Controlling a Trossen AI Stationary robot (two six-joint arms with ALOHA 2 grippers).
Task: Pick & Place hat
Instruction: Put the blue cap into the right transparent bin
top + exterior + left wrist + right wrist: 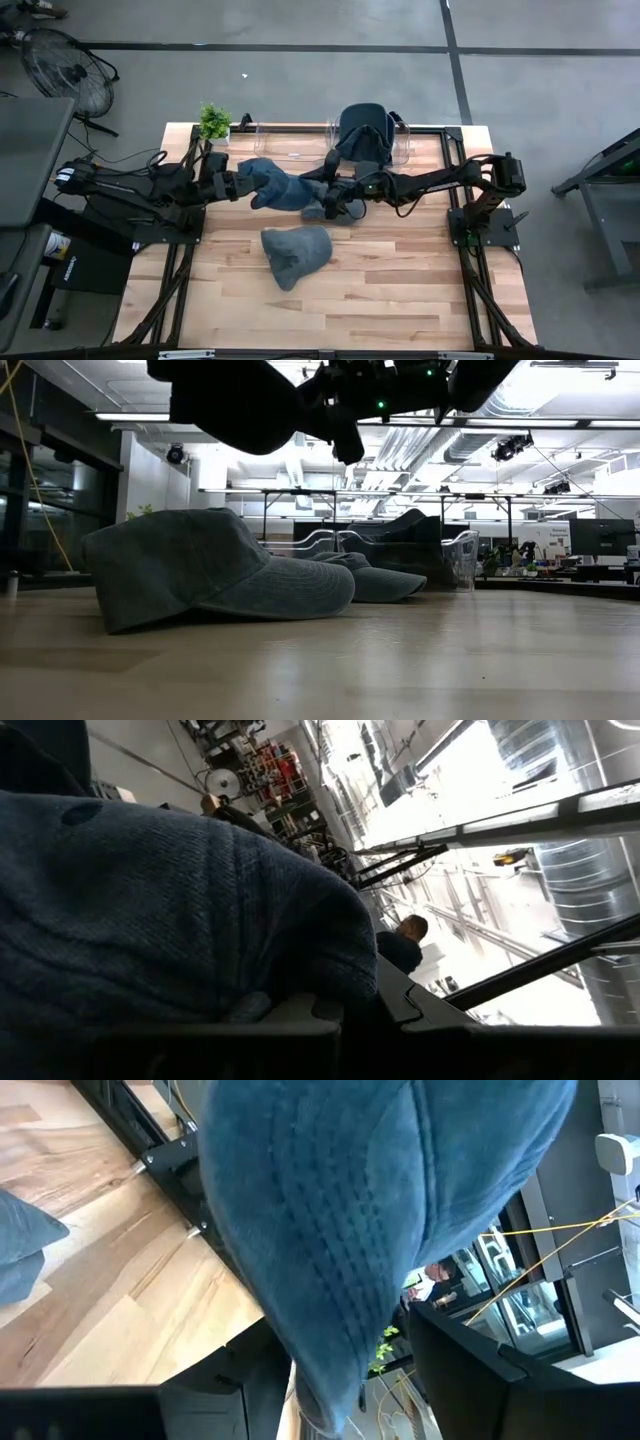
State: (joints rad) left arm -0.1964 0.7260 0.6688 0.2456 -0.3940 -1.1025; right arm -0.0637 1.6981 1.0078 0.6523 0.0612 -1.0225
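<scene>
Blue hat (280, 187) held aloft above table (400, 290) centre, left hand (243, 184) gripping 9 o'clock edge, right hand (335, 195) part open at 3 o'clock brim. Advice: keep cloth taut, move both together.

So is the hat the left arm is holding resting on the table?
No: in the low view the held hat hangs clear above the table.
</scene>
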